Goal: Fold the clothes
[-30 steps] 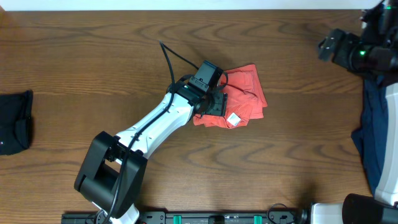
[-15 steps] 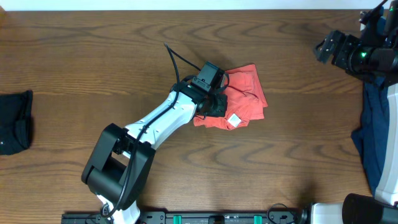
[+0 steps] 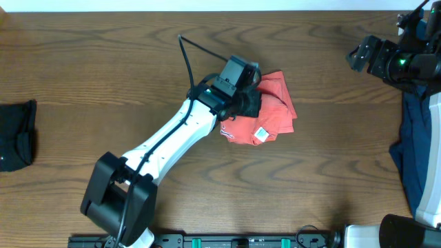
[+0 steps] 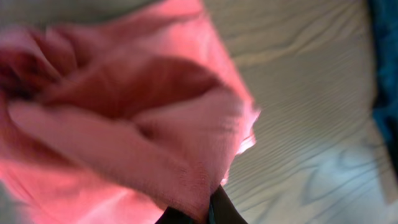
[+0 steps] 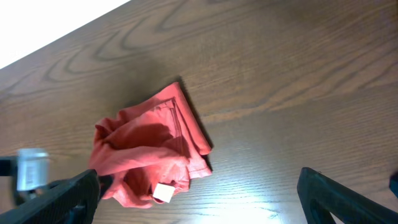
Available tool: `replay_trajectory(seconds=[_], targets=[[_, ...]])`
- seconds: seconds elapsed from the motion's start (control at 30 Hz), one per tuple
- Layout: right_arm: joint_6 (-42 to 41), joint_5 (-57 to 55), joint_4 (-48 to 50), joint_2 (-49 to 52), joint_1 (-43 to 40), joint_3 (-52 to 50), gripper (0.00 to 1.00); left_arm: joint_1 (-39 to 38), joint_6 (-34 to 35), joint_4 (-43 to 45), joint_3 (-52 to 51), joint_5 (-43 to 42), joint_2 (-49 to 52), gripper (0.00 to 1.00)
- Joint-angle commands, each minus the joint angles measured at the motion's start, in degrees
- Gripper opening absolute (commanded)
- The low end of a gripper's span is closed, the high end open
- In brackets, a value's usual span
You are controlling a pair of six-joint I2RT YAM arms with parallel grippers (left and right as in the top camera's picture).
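The coral-red T-shirt [image 3: 275, 114] lies bunched at the table's middle, its white neck label [image 3: 261, 132] facing up at the near edge. My left gripper [image 3: 249, 103] is shut on the shirt's left side. In the left wrist view a fold of red fabric [image 4: 155, 124] is pinched between the dark fingertips [image 4: 222, 210] of the left gripper [image 4: 208, 214]. My right gripper [image 3: 360, 55] hovers open at the far right, well away from the shirt. The right wrist view has the shirt [image 5: 149, 146] and its label [image 5: 163, 193] between that gripper's wide-spread fingers [image 5: 333, 196].
A small black garment [image 3: 16, 134] lies at the left edge of the table. A navy shirt [image 3: 413, 155] hangs over the right edge by the right arm's base. The left arm [image 3: 172, 141] stretches diagonally from the front left.
My left gripper has shut on the shirt's left edge and drawn it up and to the right, so the bunch has shifted a little. The right gripper stays put.
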State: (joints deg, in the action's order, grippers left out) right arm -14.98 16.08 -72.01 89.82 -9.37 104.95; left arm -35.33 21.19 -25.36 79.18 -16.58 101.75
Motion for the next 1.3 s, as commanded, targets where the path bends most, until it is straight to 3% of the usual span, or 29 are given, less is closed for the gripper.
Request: replay_trajectory(seconds=[0.0, 0.37, 0.57, 0.73, 1.27], targets=[[0.9, -0.2, 0.0, -1.2, 0.0, 0.4, 0.99, -0.1, 0.5, 1.0, 2.6, -0.8, -1.4, 0.06], [0.9, -0.2, -0.9, -1.1, 0.0, 0.4, 0.99, -0.1, 3.8, 10.7, 2.6, -0.8, 0.8, 0.06], [0.9, -0.2, -1.0, -1.1, 0.0, 0.4, 0.99, -0.8, 5.2, 14.7, 2.6, -1.0, 2.3, 0.14], [0.9, -0.2, -1.1, -1.0, 0.0, 0.4, 0.99, -1.1, 10.1, 20.5, 2.6, -1.0, 5.7, 0.15], [0.9, -0.2, -1.3, -1.0, 0.0, 0.4, 0.99, -1.0, 17.3, 33.5, 7.8, -2.4, 14.6, 0.07]])
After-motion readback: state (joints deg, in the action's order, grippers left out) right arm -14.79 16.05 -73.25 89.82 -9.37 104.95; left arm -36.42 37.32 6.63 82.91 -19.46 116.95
